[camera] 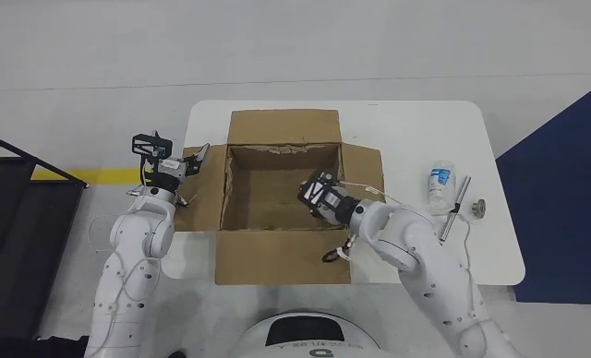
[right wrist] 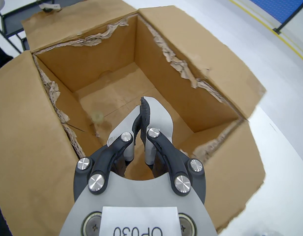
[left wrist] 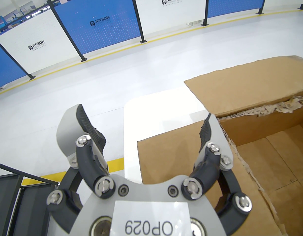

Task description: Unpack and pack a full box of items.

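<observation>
An open cardboard box with its flaps spread out sits on the left part of the white table. Its floor is bare apart from a small pale round thing, too blurred to name. My right gripper hangs inside the box near its right wall, shut with nothing between its fingers. My left gripper is open and holds nothing, above the box's left flap at the table's left edge; the top view shows this left gripper there too.
On the table to the right of the box lie a small clear bottle, a thin metal rod and a small grey round part. A dark rack stands off the table's left side. The box rims are torn.
</observation>
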